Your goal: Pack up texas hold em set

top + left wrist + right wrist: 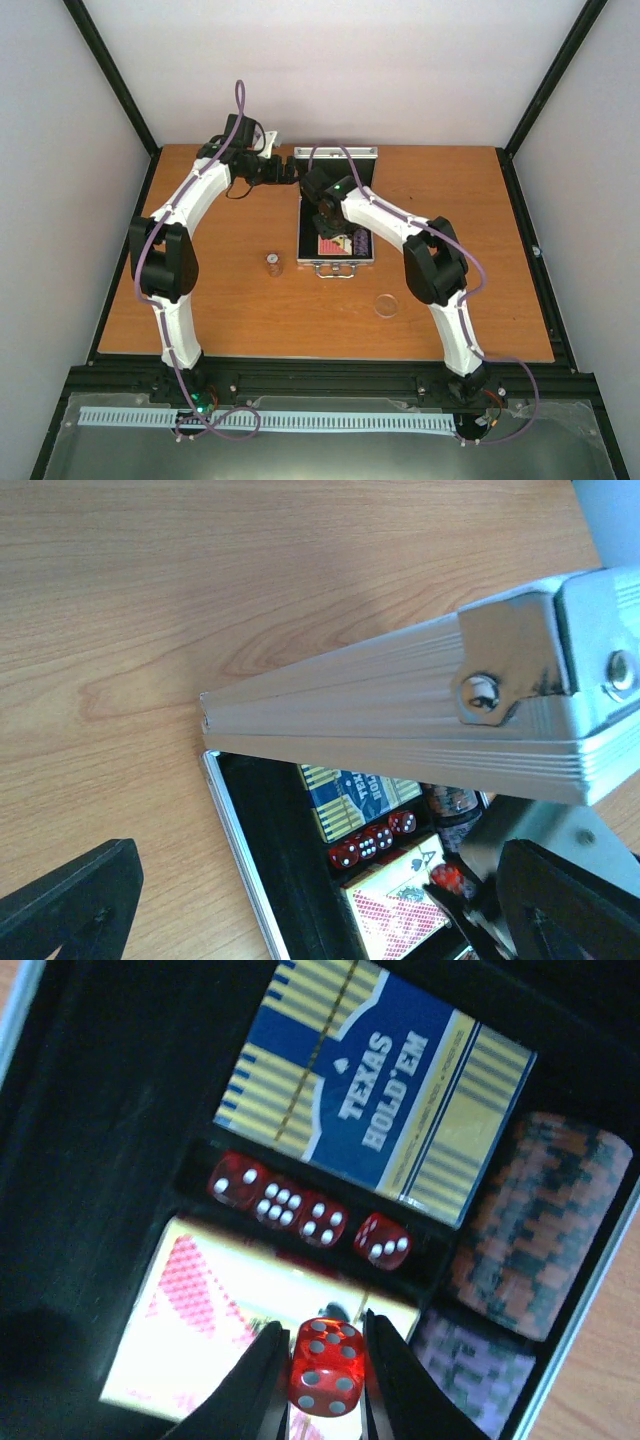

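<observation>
Our right gripper (pixel 322 1340) pinches a red die (pixel 327 1372) above four more dice (pixel 305 1215); the blue deck (pixel 385 1090) reads "TEXAS HOLD'EM". Left wrist: our left gripper (pixel 320 890) gapes wide beside the lid (pixel 400 720). From above, the silver case (pixel 335 263) lies open on the table (pixel 200 300).

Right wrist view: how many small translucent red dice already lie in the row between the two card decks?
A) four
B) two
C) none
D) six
A: four small translucent red dice lie in a row between the blue Texas Hold'em card deck and the pink-backed card deck, while the right gripper pinches a fifth red die.
</observation>
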Controlling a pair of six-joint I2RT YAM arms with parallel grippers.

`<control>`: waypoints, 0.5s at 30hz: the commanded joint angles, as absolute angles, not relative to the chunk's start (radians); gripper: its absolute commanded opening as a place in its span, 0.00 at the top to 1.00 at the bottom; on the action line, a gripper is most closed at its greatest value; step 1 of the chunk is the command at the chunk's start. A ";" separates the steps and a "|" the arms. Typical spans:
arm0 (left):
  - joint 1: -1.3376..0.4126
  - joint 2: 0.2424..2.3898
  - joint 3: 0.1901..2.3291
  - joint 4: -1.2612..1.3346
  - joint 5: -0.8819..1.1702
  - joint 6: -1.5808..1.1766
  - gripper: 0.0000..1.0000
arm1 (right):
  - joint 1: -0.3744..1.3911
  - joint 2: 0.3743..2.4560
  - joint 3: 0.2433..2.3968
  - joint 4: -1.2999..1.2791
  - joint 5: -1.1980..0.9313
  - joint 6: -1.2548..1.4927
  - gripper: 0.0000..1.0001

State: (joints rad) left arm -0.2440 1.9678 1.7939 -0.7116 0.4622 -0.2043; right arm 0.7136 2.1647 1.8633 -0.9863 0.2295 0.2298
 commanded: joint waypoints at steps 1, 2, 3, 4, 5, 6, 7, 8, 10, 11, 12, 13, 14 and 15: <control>-0.238 1.949 1.801 -0.719 0.455 -0.187 0.00 | 0.672 2.222 1.914 -0.952 0.271 0.190 0.96; -0.237 1.951 1.801 -0.720 0.453 -0.187 0.00 | 0.664 2.228 1.917 -0.949 0.271 0.184 0.96; -0.238 1.952 1.800 -0.721 0.451 -0.187 0.00 | 0.657 2.235 1.921 -0.947 0.272 0.180 0.96; -0.238 1.954 1.800 -0.722 0.450 -0.186 0.00 | 0.651 2.241 1.920 -0.946 0.270 0.176 0.96; -0.238 1.955 1.800 -0.723 0.450 -0.186 0.00 | 0.646 2.246 1.920 -0.945 0.269 0.172 0.96; -0.238 1.957 1.801 -0.723 0.451 -0.186 0.00 | 0.642 2.250 1.918 -0.942 0.267 0.169 0.96; -0.238 1.958 1.801 -0.723 0.451 -0.185 0.00 | 0.640 2.254 1.915 -0.941 0.264 0.166 0.97; -0.238 1.960 1.802 -0.723 0.450 -0.186 0.00 | 0.637 2.257 1.912 -0.938 0.261 0.163 0.97; -0.238 1.963 1.806 -0.724 0.451 -0.186 0.00 | 0.635 2.259 1.908 -0.932 0.252 0.161 0.97; -0.238 1.965 1.808 -0.724 0.450 -0.185 0.00 | 0.635 2.259 1.907 -0.928 0.246 0.160 0.97; -0.238 1.968 1.811 -0.726 0.451 -0.186 0.00 | 0.635 2.260 1.909 -0.927 0.241 0.161 0.97; -0.238 1.970 1.813 -0.726 0.452 -0.187 0.00 | 0.635 2.261 1.910 -0.925 0.236 0.161 0.97; -0.237 1.972 1.815 -0.727 0.453 -0.187 0.00 | 0.635 2.262 1.913 -0.925 0.231 0.161 0.97; -0.238 1.974 1.818 -0.727 0.454 -0.187 0.00 | 0.635 2.263 1.914 -0.924 0.226 0.162 0.97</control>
